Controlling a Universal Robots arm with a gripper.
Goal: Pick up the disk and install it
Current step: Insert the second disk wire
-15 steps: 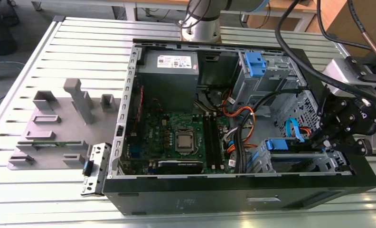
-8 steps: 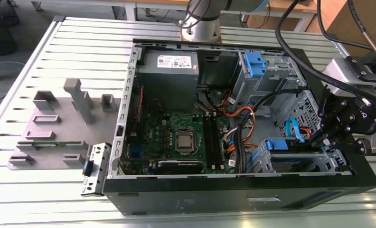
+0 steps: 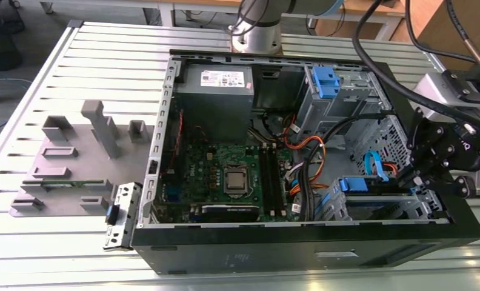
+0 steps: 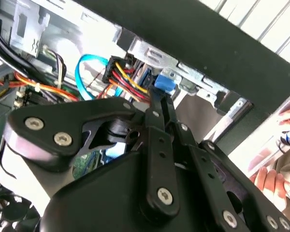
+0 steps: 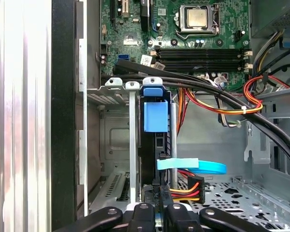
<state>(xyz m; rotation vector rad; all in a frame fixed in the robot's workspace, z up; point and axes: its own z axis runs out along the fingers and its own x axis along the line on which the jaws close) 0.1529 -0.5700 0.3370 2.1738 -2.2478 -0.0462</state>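
The disk [image 5: 154, 116] stands on edge in the drive bay at the corner of the open computer case [image 3: 305, 245], on the exterior view's right. Its blue rail tab faces the motherboard. A light blue data cable [image 5: 193, 165] and a bundle of red, yellow and black power wires [image 4: 128, 79] reach its end. My gripper [image 5: 157, 210] sits at that same end, near the open rim of the case [image 3: 408, 179]. In the second wrist view its fingers [image 4: 157, 104] come together just below the disk's blue tab [image 4: 165, 83], pinching the disk's edge.
The motherboard [image 3: 232, 176] covers part of the case floor and a grey power supply [image 3: 216, 85] sits at the far end. Thick black cables [image 5: 222, 92] run beside the bay. A grey fixture [image 3: 70, 163] and a loose panel [image 3: 120, 215] lie outside. A person's hand [image 4: 275, 179] is close by.
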